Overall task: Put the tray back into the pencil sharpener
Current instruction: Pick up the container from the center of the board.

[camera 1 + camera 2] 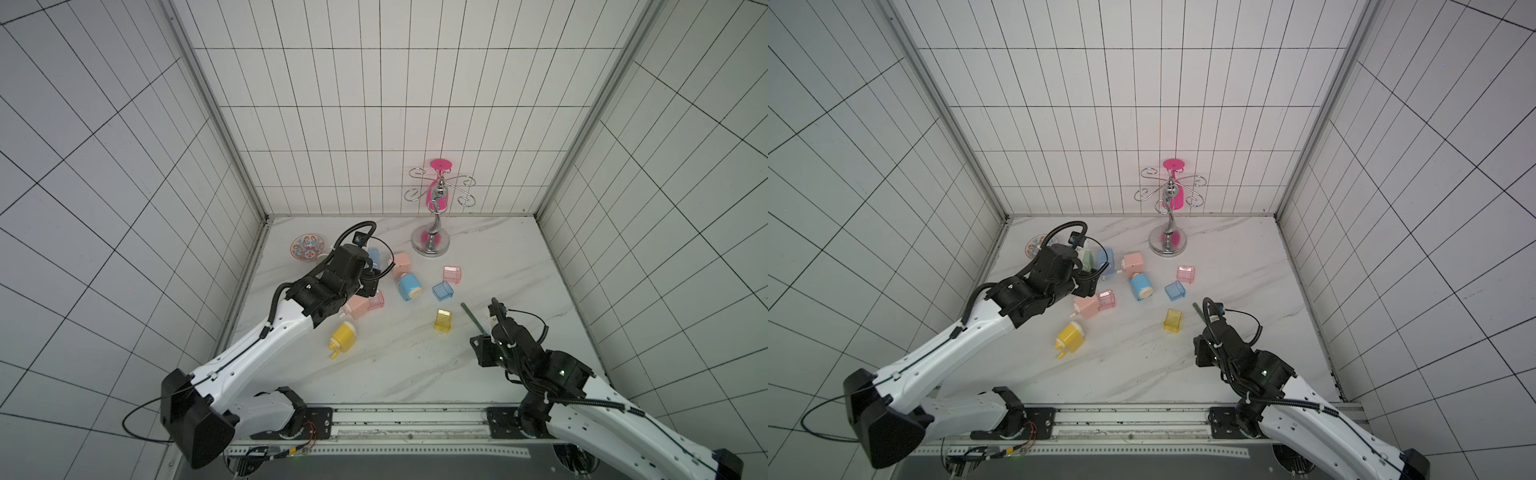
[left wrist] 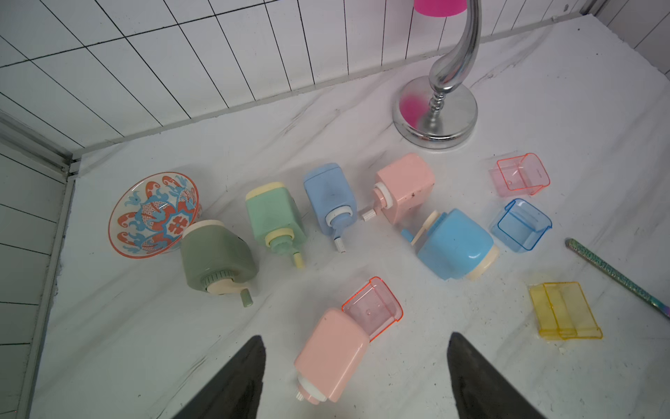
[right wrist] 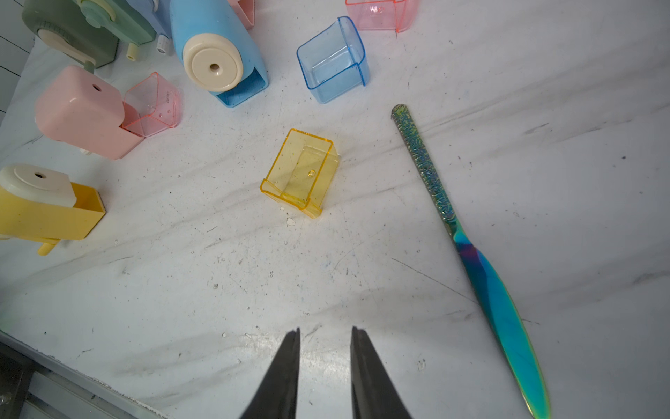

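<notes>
Now, a boxy translucent tray (image 2: 373, 308) juts from a smooth pink sharpener (image 2: 331, 353).

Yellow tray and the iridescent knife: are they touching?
Apart. The right wrist view shows a clear gap between the yellow tray and the knife.

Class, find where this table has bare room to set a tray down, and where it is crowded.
Widest bare patch: the near strip of table, between the yellow sharpener, the yellow tray and the front rail. Also free: the far right corner, beyond the knife and right of the stand. Crowded with sharpeners: from the bowl to the blue tray.
</notes>
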`<action>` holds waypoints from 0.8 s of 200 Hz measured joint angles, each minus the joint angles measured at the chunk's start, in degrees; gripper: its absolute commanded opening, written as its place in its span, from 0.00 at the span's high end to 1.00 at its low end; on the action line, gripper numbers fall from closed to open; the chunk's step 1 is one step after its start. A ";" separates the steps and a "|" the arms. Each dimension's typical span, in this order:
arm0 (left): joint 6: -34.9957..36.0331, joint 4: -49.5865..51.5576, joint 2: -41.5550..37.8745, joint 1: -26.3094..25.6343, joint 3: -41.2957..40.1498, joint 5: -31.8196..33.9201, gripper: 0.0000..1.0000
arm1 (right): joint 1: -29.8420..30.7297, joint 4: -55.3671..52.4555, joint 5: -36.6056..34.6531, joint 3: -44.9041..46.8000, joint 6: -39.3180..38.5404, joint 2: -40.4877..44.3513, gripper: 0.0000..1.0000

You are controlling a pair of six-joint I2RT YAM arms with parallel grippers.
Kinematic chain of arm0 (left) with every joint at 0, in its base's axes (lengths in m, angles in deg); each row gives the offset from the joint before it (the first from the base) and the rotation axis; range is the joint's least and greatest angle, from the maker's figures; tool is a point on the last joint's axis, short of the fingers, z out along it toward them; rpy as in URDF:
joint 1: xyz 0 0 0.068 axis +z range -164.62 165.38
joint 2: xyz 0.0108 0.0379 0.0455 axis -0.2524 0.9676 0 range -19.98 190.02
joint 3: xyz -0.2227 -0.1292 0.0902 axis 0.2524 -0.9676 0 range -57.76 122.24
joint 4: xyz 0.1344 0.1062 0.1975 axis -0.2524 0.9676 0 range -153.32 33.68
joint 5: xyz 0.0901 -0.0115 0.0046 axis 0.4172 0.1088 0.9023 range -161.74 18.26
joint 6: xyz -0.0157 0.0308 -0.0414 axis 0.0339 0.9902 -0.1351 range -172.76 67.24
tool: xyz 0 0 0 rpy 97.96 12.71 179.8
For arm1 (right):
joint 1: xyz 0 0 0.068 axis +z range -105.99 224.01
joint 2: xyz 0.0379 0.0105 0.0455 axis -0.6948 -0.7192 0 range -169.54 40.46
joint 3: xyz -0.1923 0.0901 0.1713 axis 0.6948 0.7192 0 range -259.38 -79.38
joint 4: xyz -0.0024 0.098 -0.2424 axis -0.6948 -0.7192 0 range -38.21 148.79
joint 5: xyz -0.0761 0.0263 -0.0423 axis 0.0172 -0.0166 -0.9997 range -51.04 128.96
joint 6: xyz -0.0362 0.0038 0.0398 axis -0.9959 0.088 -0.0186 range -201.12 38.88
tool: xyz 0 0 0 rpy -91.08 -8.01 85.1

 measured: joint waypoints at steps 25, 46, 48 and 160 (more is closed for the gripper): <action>7.43 -5.40 -8.28 0.07 -9.05 -0.37 0.18 | 0.00 2.54 2.01 -1.84 -1.31 -4.68 0.73; 11.04 -7.17 -11.98 1.70 -12.00 -0.28 0.18 | 0.00 5.29 3.65 -4.22 -2.08 -10.05 0.73; 11.21 -7.21 -12.09 1.90 -12.07 -0.35 0.18 | 0.00 5.62 3.78 -4.46 -2.12 -10.64 0.73; 11.74 -8.52 -11.43 9.99 -14.01 -5.60 0.24 | 0.50 14.75 8.87 -14.32 -3.56 -33.44 0.72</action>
